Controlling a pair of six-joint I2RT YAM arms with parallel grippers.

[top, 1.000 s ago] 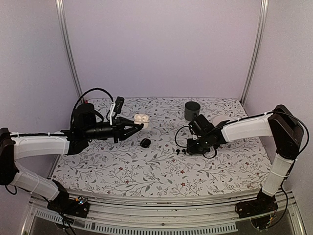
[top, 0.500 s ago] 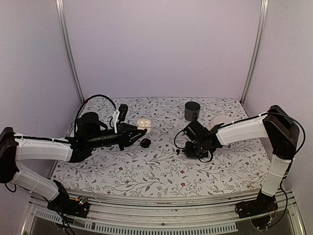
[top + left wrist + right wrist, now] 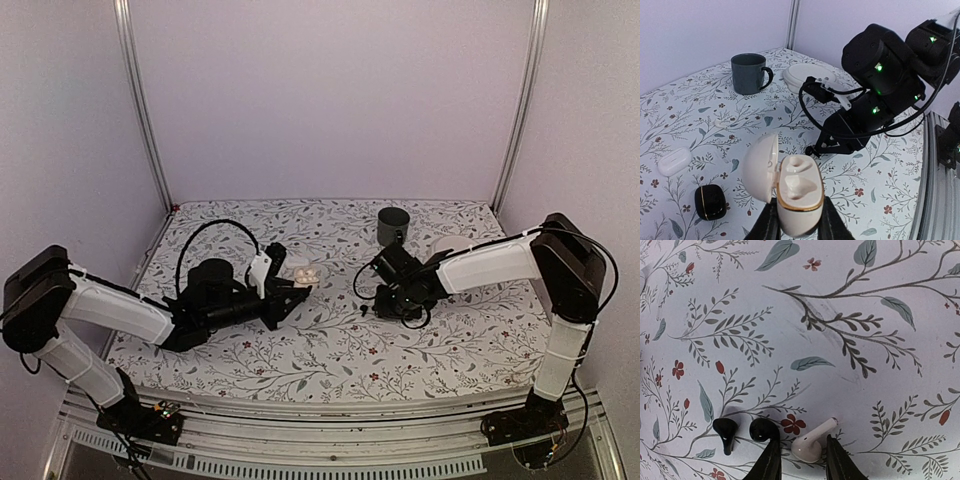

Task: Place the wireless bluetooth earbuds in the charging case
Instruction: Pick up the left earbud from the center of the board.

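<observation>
Earbuds lie loose on the flowered table (image 3: 865, 315), right of the middle and under the right arm. A white earbud (image 3: 807, 446) lies on its side with its stem angled up and to the right. Two black earbuds (image 3: 764, 430) sit just beside it to the left, close together.

The right gripper (image 3: 803, 440) is down at the cloth with its fingers (image 3: 771, 460) set either side of the white earbud. The jaws stand a little apart, and a sliver of cloth shows between the left finger and the bud, so nothing is pinched. The nearer black earbud sits just outside that left finger.

The left gripper (image 3: 800, 210) pinches the case (image 3: 797, 192) by its lower half and holds it off the table, near the middle. The case is white with a gold rim. Its lid (image 3: 760, 165) is swung open to one side, and two moulded wells show inside. From above, the case is well apart from the earbuds, with the right gripper facing it.

On the table beyond, a dark mug (image 3: 747, 73) stands upright near a white dish (image 3: 805, 80). A closed white case (image 3: 674, 161) and a small black case (image 3: 710, 201) lie near each other on the left.
</observation>
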